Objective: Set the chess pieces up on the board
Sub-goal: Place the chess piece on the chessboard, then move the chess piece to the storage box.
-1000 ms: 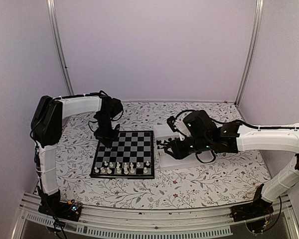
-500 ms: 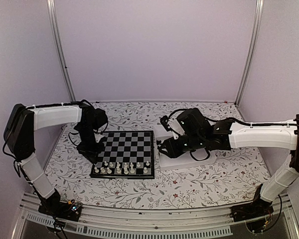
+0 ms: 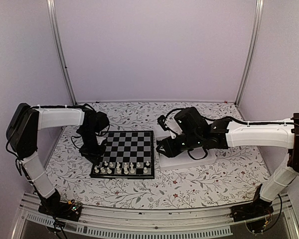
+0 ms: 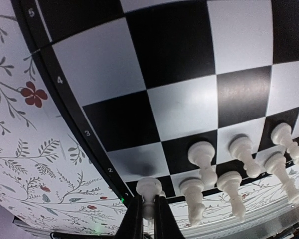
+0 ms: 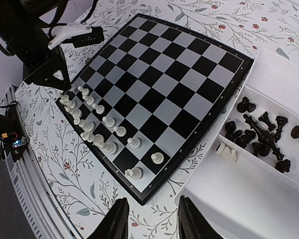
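The board (image 3: 132, 143) lies between the arms, with white chess pieces (image 3: 122, 168) standing in its two near rows. My left gripper (image 3: 96, 158) is at the board's near left corner. In the left wrist view it (image 4: 148, 215) is shut on a white pawn (image 4: 148, 188) held over the corner squares beside other white pieces (image 4: 202, 154). My right gripper (image 3: 162, 148) is open and empty, above the gap between the board (image 5: 159, 74) and the tray. Black pieces (image 5: 261, 132) and one white piece (image 5: 225, 151) lie in the tray.
The white three-compartment tray (image 3: 189, 160) sits just right of the board; it also shows in the right wrist view (image 5: 249, 199). A flowered cloth (image 3: 199, 184) covers the table. Purple walls and metal posts close in the back and sides.
My left gripper has moved from over the board's left middle part along the left edge to the near left corner. My right gripper has shifted slightly left, towards the board.
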Tool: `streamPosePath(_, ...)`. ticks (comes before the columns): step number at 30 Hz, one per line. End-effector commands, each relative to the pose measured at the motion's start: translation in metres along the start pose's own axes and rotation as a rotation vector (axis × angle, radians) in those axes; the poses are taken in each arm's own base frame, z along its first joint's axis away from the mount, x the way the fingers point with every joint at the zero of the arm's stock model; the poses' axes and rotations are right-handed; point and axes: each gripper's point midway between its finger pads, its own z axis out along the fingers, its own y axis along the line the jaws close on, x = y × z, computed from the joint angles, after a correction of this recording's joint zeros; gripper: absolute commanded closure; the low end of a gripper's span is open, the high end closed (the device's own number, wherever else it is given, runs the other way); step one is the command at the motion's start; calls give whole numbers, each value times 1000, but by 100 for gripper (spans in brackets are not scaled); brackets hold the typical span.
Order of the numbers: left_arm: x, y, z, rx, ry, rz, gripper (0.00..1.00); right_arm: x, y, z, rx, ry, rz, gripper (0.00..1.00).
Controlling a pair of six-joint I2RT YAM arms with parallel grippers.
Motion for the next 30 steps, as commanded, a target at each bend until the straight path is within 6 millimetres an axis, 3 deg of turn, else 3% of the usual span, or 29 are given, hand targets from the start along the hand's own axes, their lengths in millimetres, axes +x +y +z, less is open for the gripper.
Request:
streamPosePath(1,-13,1,3,-29,-25,6,93,-9,1,-1,-4,-23,-8,64)
streamPosePath(8,-13,3,10,-45,-7,10,91,-10,-2,-1,5,-26,-6,64)
streamPosePath(16,-12,2,2,-38,-15,15,75,-10,-4,-1,13,-19,-4,64)
streamPosePath(19,-12,0,-13,-31,-38,16,72,-8,-18,-6,47,-6,28,64)
streamPosePath(25,-11,1,-48,-33,-109,42,64,7,-75,-23,149,30,199,66)
streamPosePath(28,-27,-9,-72,-6,-192,54,64,18,-81,-21,130,67,228,69)
streamPosePath(30,-46,-25,-96,45,-287,81,64,27,-82,-13,125,121,215,72)
